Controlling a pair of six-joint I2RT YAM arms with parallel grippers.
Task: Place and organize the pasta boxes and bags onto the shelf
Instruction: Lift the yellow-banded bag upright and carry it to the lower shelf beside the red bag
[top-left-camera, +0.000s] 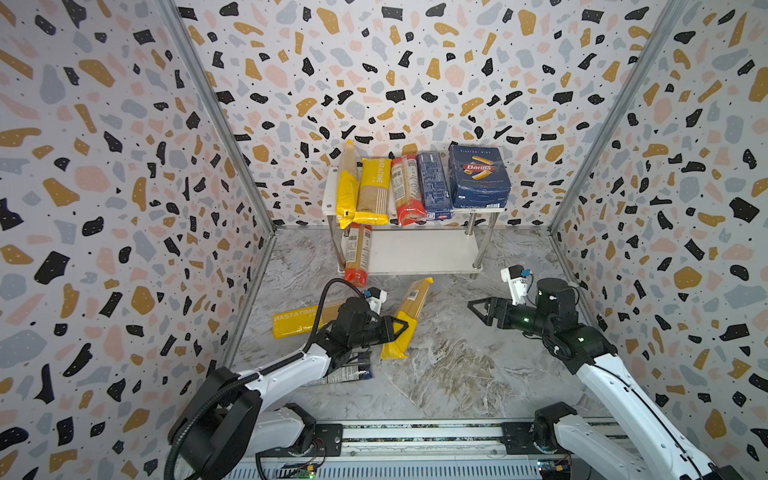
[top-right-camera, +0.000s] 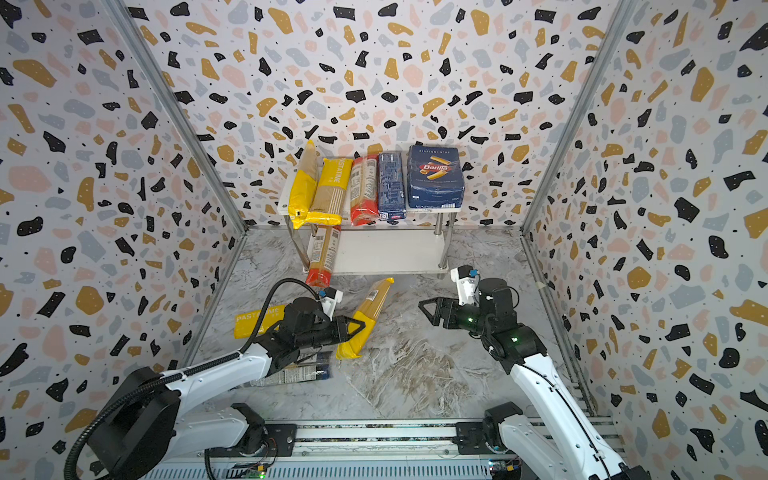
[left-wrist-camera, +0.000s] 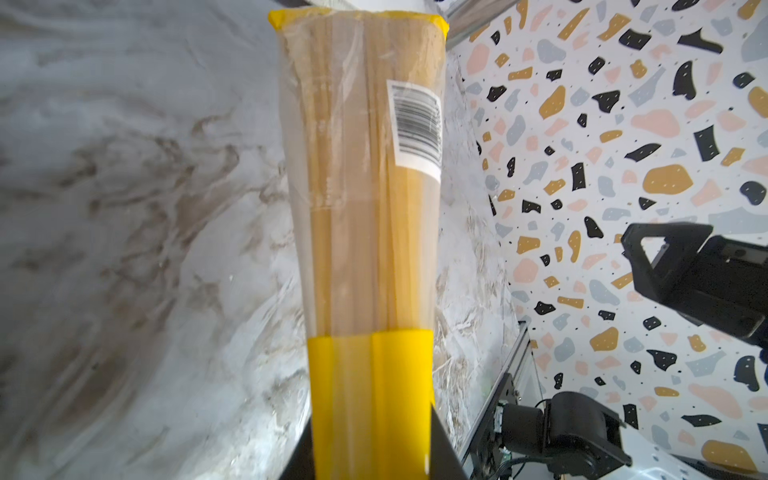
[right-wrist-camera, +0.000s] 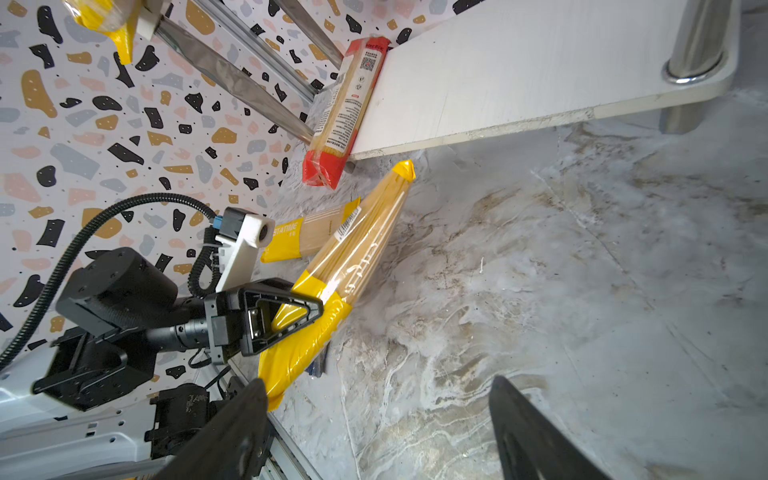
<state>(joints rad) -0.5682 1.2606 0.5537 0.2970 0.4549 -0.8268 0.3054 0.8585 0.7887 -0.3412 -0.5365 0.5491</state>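
I hold a yellow bag (top-left-camera: 411, 303) clenched in the left gripper (top-left-camera: 401, 324), shelf (top-left-camera: 424, 251) at 12 o'clock, right gripper (top-left-camera: 472, 307) spread empty at 3

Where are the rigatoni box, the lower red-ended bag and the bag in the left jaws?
rigatoni box (top-left-camera: 482, 191): in a top view, face below logo.
lower red-ended bag (top-left-camera: 358, 253): in a top view, printed middle.
held yellow bag (left-wrist-camera: 365, 187): left wrist view, clear middle.

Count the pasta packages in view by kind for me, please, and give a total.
Yellow bags: 4
Red-ended clear bags: 2
Dark-blue-ended clear bag: 1
Dark blue boxes: 2
Total: 9
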